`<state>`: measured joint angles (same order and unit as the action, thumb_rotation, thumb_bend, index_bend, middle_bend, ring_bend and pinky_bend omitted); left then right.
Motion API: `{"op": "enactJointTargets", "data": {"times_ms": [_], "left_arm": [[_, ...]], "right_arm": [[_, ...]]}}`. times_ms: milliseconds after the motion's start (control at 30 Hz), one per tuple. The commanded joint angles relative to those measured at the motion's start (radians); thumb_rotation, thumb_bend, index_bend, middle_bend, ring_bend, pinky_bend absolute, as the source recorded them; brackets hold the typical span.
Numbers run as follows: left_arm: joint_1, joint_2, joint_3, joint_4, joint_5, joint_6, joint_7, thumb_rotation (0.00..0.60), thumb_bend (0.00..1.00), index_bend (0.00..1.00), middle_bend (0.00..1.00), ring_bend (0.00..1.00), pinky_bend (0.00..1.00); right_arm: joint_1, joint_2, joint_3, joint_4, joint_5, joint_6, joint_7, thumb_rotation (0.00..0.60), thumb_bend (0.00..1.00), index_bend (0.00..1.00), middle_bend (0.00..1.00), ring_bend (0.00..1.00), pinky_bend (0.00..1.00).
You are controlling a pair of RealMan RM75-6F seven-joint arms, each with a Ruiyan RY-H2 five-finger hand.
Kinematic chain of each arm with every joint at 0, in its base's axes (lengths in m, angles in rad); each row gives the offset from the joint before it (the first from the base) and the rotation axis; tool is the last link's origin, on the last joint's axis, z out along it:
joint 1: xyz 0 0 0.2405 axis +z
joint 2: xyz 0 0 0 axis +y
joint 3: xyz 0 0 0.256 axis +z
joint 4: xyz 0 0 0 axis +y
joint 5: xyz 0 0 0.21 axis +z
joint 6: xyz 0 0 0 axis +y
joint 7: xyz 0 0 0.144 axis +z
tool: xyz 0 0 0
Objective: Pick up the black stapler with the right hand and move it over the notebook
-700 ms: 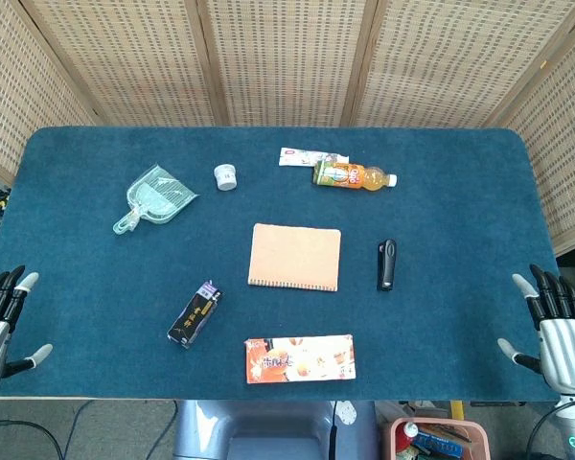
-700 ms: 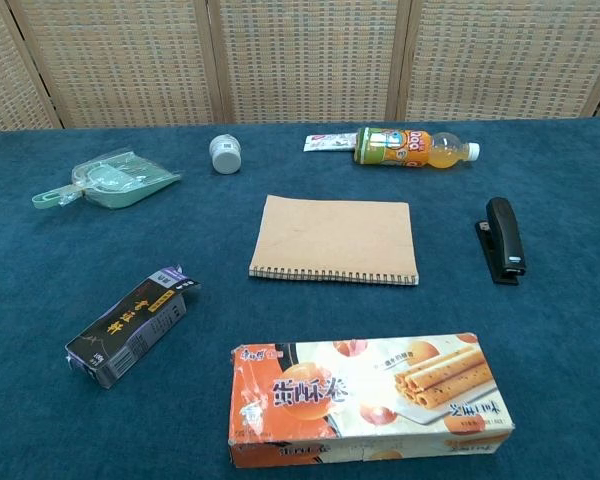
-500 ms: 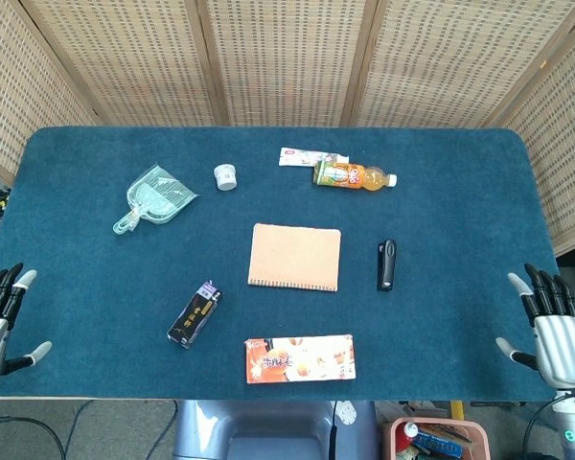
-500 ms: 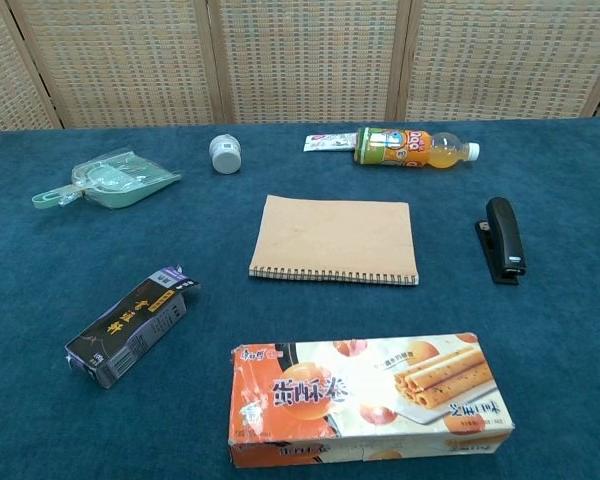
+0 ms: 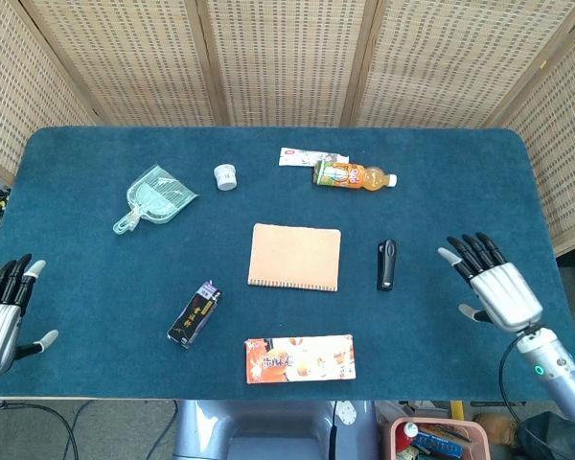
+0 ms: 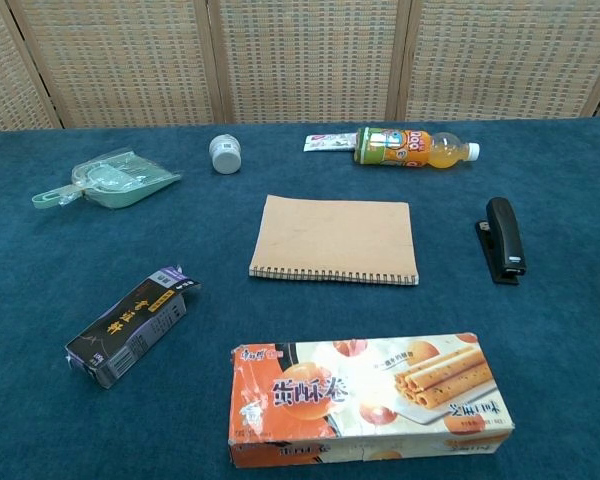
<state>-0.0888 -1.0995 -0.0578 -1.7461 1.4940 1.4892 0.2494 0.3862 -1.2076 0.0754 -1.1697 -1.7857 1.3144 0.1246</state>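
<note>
Since the head view looks straight down on the desk [image 5: 77, 278], start there: the black stapler [image 5: 387, 264] lies flat on the blue cloth, just right of the notebook [image 5: 295, 257] with a clear strip of cloth between them, so not touching. Its long axis runs from the near edge toward the far edge, almost parallel to the notebook's right side; which end is the nose is hard to call from up here. The right hand [image 5: 494, 283] is over the desk near the right edge, fingers spread apart and pointing up toward the far-left, holding nothing. The stapler sits to that hand's left, near but apart, roughly level with the fingertips. The left hand [image 5: 2, 311] is at the near left corner, half off the desk, fingers also spread and empty.

Other stuff up top: an orange drink bottle [image 5: 354, 175] on its side toward the far edge, a small white jar [image 5: 225, 176], and a green dustpan [image 5: 156, 196] toward the far left.

Chest view next, and neither hand shows here. The stapler [image 6: 503, 239] is right of the notebook [image 6: 335, 239], long axis again running near to far. A snack box [image 6: 368, 398] lies along the near edge, and a dark carton [image 6: 130, 325] sits near left.
</note>
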Motion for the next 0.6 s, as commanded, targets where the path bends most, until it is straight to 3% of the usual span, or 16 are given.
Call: {"op": "enactJointTargets", "data": {"times_ms": [33,300,600], "left_arm": [[-0.010,-0.011,-0.010,-0.001,-0.030,-0.019,0.023,0.600,0.04,0.00,0.00,0.00,0.00],[-0.040,-0.031,-0.041,0.012,-0.121,-0.070,0.065,0.600,0.04,0.00,0.00,0.00,0.00],[-0.065,-0.036,-0.059,0.020,-0.189,-0.111,0.077,0.600,0.04,0.00,0.00,0.00,0.00]], "right_arm": [[0.153,-0.121,-0.061,0.261,-0.159,-0.032,0.135,0.600,0.00,0.15,0.10,0.00,0.00],[0.293,-0.275,-0.154,0.529,-0.264,-0.074,0.204,0.600,0.00,0.16,0.11,0.01,0.00],[0.391,-0.408,-0.213,0.707,-0.279,-0.101,0.276,0.600,0.03,0.20,0.15,0.04,0.00]]}}
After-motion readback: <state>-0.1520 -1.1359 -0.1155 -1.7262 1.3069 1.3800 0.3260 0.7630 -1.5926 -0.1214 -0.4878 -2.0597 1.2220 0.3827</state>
